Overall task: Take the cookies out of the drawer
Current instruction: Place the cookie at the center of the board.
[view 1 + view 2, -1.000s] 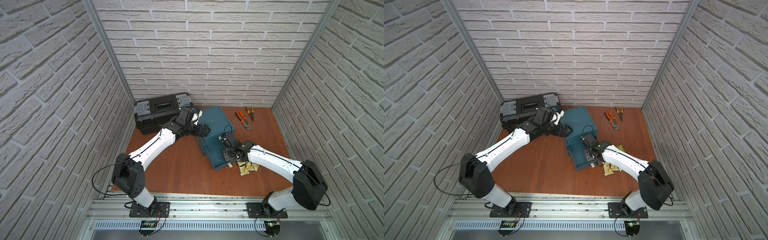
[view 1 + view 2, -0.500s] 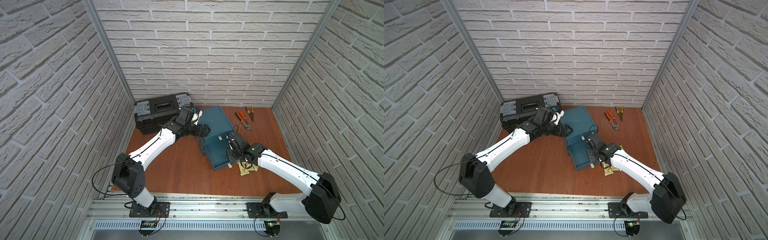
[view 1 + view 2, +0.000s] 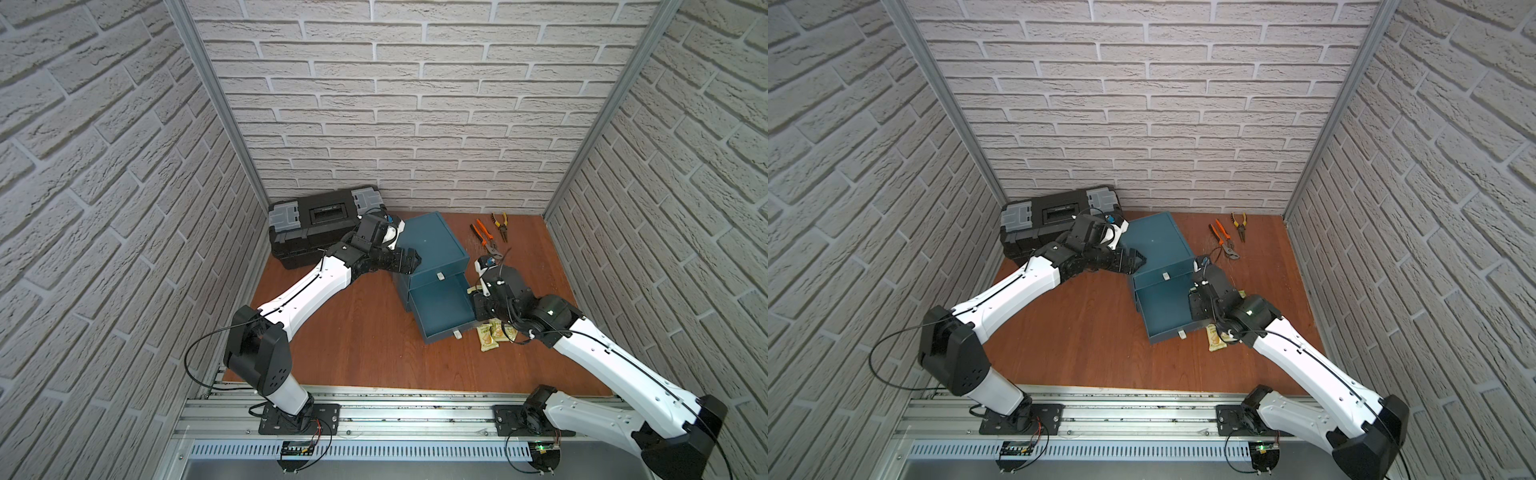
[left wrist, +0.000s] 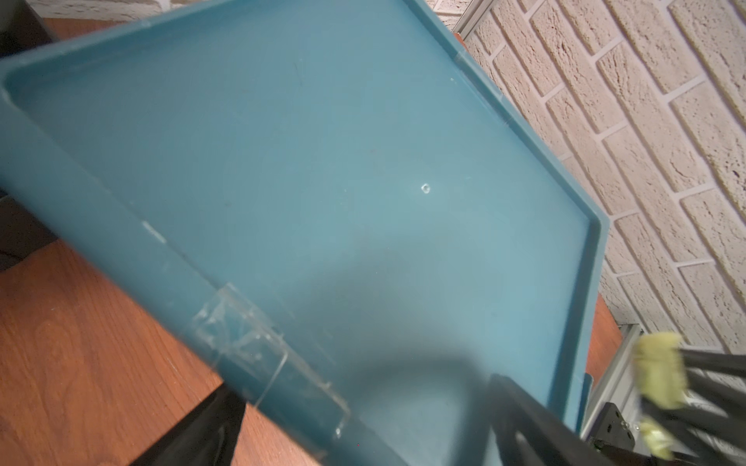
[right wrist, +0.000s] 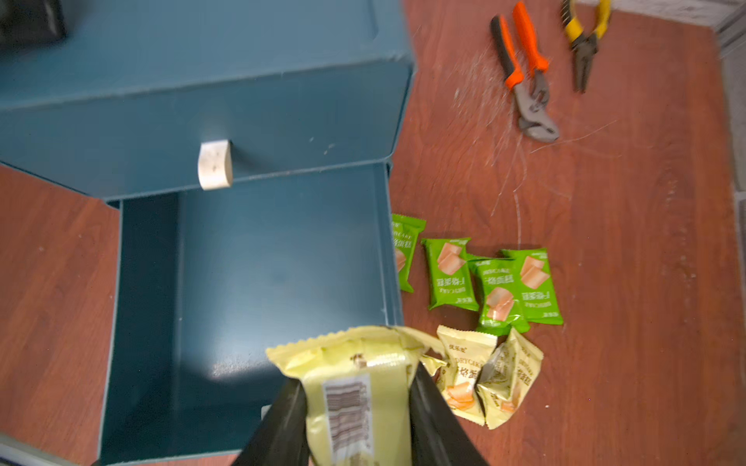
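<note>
pinching yellow packet (image 5: 355, 387) – right jaws, at drawer (image 5: 250, 282) rim | left jaws: empty

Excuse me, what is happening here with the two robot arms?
The right gripper holds a pale yellow cookie packet over the open drawer, whose visible floor is bare. Other green and yellow packets lie on the table beside the drawer. The left gripper sits at the corner of the blue cabinet, probably steadying it.

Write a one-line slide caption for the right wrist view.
Right hand holds a yellow packet at the open drawer; other packets lie beside it.
</note>
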Tool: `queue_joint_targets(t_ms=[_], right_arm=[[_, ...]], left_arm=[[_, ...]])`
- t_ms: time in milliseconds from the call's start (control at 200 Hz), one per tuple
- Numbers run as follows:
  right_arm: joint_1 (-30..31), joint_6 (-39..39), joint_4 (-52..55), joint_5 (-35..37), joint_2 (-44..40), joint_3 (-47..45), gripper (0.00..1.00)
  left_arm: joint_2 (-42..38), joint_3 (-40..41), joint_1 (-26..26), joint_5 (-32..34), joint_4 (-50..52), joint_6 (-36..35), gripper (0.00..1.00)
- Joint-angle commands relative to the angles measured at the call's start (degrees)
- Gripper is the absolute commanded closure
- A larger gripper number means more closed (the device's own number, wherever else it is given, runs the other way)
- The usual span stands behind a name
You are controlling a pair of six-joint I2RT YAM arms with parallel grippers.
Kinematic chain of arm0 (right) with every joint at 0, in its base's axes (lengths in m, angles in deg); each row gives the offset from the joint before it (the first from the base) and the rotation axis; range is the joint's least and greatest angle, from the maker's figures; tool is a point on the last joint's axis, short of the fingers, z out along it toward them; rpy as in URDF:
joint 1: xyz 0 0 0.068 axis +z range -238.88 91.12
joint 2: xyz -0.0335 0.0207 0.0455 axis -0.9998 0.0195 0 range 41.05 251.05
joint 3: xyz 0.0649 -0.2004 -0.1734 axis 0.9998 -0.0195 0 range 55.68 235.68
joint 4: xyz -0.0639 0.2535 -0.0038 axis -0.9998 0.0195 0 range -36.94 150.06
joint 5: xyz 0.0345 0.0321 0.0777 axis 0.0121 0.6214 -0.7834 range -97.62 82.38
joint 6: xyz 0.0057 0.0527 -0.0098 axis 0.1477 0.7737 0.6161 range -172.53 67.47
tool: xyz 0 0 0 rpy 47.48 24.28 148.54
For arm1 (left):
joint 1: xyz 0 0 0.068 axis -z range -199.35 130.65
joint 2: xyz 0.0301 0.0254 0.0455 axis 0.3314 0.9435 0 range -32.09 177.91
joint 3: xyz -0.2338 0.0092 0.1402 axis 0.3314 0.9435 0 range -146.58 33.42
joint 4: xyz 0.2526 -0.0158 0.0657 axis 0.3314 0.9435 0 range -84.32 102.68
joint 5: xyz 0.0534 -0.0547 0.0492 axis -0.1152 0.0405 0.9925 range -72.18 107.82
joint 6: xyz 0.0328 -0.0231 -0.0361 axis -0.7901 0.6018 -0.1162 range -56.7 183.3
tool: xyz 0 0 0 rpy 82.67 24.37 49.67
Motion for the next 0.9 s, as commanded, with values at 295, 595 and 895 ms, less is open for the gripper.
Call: queue_joint_targets(t_ms=[295,595,895], right_arm=[[-12.3,9.2,3.9,-7.2,-7.5,-11.0,0.6],[-11.8,16.3,-9.3,-18.5,-3.2,-26.3,0.6],[-10.6,16.7,-11.4,-15.9,-1.9,-27.8,0.3]], left_arm=[[1.8,-0.6,-0.5,2.1,3.7,-1.0,0.01],[1.9,-0.9,-0.6,2.5,4.2,-1.3,0.02],[2.1,-1.0,-0.6,2.4,4.4,-1.2,0.02]])
